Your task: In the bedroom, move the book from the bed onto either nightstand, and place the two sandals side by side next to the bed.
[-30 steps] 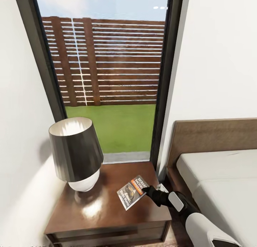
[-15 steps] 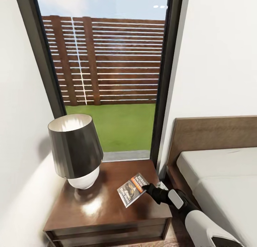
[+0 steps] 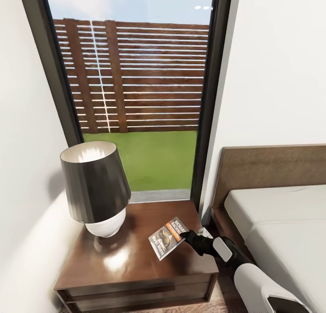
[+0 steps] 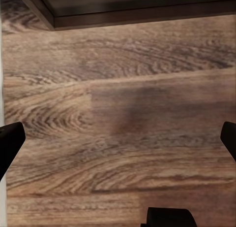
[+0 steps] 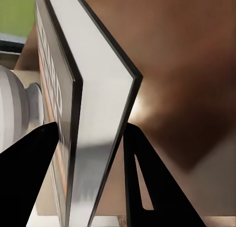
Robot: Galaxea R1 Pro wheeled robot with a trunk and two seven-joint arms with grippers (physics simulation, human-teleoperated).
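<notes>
Head view high, facing nightstand [image 3: 136, 263]; right wrist close on it.

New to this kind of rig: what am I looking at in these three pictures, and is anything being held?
These are simulator renders of a two-armed wheeled robot. The head view looks down at a nightstand beside the bed, with a lamp on it. The right end effector is shut on the book, holding it over the nightstand top. The right wrist camera looks along the black fingers clamping the book's edge. The left wrist camera faces the wood floor, with its fingers spread at the picture's sides.
</notes>
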